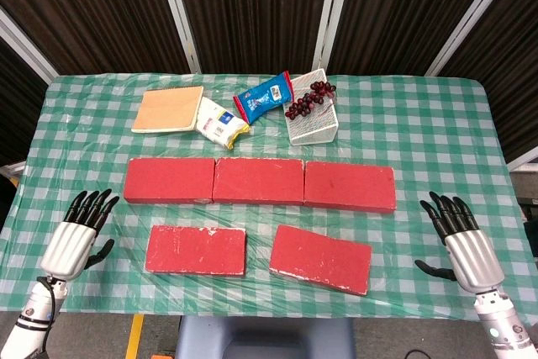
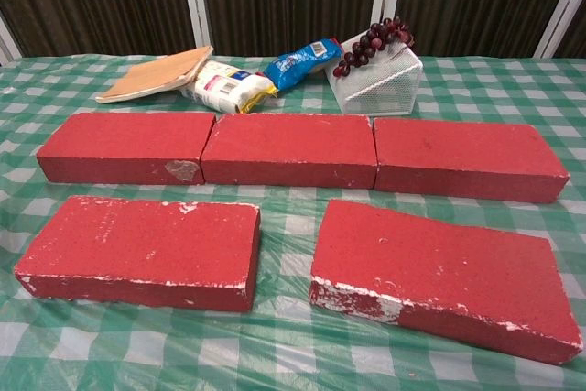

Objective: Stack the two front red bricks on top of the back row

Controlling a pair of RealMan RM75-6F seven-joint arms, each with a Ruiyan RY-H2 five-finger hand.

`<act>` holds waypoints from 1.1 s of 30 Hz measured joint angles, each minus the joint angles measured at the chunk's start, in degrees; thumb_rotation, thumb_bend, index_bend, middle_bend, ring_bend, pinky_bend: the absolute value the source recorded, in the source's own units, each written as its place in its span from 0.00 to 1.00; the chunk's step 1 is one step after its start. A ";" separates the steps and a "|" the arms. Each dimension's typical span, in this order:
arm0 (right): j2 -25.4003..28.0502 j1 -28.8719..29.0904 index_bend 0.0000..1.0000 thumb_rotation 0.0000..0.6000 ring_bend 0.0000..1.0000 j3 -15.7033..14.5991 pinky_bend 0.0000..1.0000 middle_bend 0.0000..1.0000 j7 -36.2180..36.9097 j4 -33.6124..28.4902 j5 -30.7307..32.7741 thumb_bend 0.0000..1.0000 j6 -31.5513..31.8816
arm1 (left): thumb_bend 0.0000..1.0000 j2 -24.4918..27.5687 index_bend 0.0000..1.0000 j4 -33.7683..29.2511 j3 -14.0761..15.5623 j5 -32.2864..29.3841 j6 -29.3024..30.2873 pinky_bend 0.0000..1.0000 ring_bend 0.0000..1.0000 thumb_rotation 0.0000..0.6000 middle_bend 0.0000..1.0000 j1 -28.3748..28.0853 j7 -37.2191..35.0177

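Note:
Three red bricks form the back row (image 1: 259, 182) (image 2: 288, 150), laid end to end across the table. In front of them lie two more: the front left brick (image 1: 196, 250) (image 2: 142, 249) sits square, the front right brick (image 1: 321, 258) (image 2: 444, 272) is turned slightly clockwise. My left hand (image 1: 80, 233) hovers open at the table's left front edge, well left of the front left brick. At the right front edge is my right hand (image 1: 461, 240), also open with its fingers spread and nothing in it. Neither hand shows in the chest view.
Behind the back row lie a tan board (image 1: 169, 109), a white and yellow packet (image 1: 220, 122), a blue packet (image 1: 263, 96) and a white wire basket (image 1: 312, 115) with dark grapes (image 1: 308, 100) on its rim. A green checked cloth (image 1: 420, 124) covers the table.

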 measured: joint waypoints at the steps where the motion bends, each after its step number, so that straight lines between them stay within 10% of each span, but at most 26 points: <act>1: -0.01 0.01 0.00 1.00 0.00 -0.01 0.00 0.00 0.00 0.00 -0.01 0.19 -0.06 | 0.34 0.10 0.00 -0.17 0.10 0.02 -0.19 0.05 0.00 1.00 0.00 -0.02 -0.13; 15: 0.87 0.22 0.00 1.00 0.00 -1.48 0.00 0.00 1.74 -0.34 -2.36 0.19 -0.76 | 0.29 2.91 0.00 -7.53 5.56 6.93 -12.71 0.04 0.00 1.00 0.00 -6.61 -6.73; 33: 1.66 0.37 0.00 1.00 0.00 -1.95 0.00 0.00 3.67 -0.44 -3.00 0.19 -1.13 | 0.28 -3.06 0.00 -5.29 5.17 3.95 -26.77 0.03 0.00 1.00 0.00 -16.31 -12.19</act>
